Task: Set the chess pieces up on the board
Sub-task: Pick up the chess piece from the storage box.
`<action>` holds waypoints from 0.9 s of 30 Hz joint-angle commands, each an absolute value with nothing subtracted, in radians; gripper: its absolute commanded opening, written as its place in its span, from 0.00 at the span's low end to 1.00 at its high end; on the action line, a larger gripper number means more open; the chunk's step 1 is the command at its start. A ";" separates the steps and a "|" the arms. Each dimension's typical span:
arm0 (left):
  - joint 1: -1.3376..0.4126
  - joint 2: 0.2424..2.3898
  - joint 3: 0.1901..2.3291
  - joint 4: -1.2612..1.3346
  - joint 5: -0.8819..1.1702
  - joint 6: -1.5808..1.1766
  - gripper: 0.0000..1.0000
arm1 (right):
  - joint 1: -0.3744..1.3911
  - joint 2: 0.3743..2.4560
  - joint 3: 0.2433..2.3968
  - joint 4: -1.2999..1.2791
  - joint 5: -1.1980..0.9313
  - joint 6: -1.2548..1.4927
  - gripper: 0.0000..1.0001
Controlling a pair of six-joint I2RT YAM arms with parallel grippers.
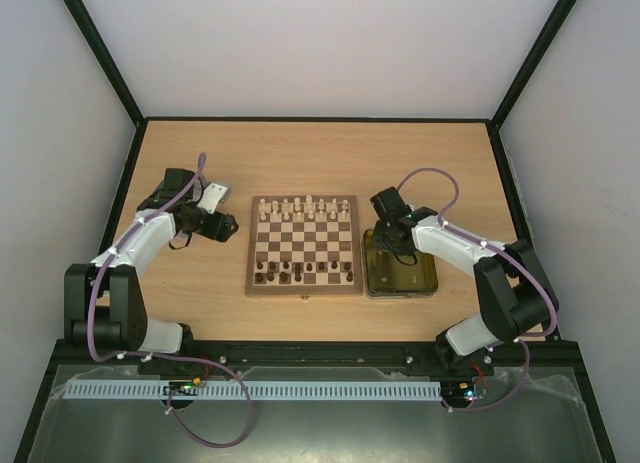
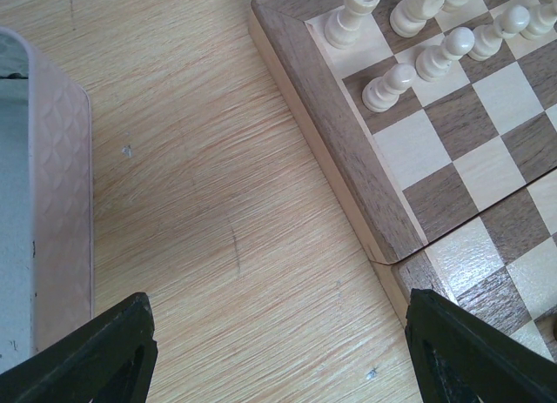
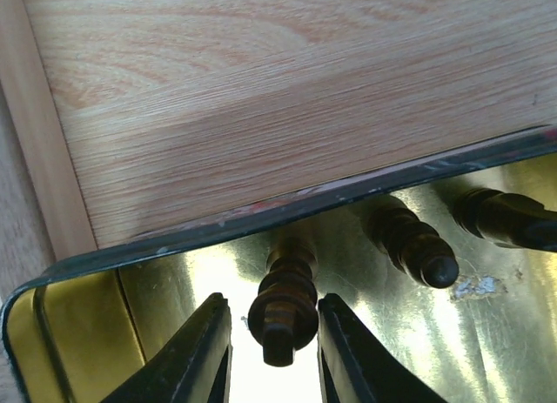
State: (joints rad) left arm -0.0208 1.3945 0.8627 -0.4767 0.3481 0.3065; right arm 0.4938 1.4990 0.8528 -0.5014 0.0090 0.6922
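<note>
The board lies mid-table, with cream chess pieces along its far rows and dark ones along its near rows. My right gripper dips into the yellow-lined tin. In the right wrist view its jaws stand close on either side of an upright dark piece, with thin gaps still showing. Two more dark pieces lie beside it. My left gripper hangs wide open over bare table at the board's left rim, holding nothing.
A pale pink open box lies left of the board, and its wall is close to my left finger. The tin's dark rim runs just ahead of the right fingers. Black frame posts and white walls enclose the table.
</note>
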 commanded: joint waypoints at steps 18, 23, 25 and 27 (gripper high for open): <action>-0.014 1.400 0.848 -0.473 0.353 0.314 0.79 | 0.485 1.426 0.845 -0.532 0.085 0.650 0.03; -0.014 1.403 0.850 -0.473 0.353 0.313 0.79 | 0.492 1.406 0.850 -0.552 0.066 0.643 0.02; -0.014 1.404 0.850 -0.473 0.352 0.313 0.79 | 0.519 1.399 0.864 -0.570 0.066 0.645 0.02; -0.014 1.405 0.849 -0.473 0.351 0.314 0.79 | 0.582 1.389 0.883 -0.592 0.089 0.659 0.02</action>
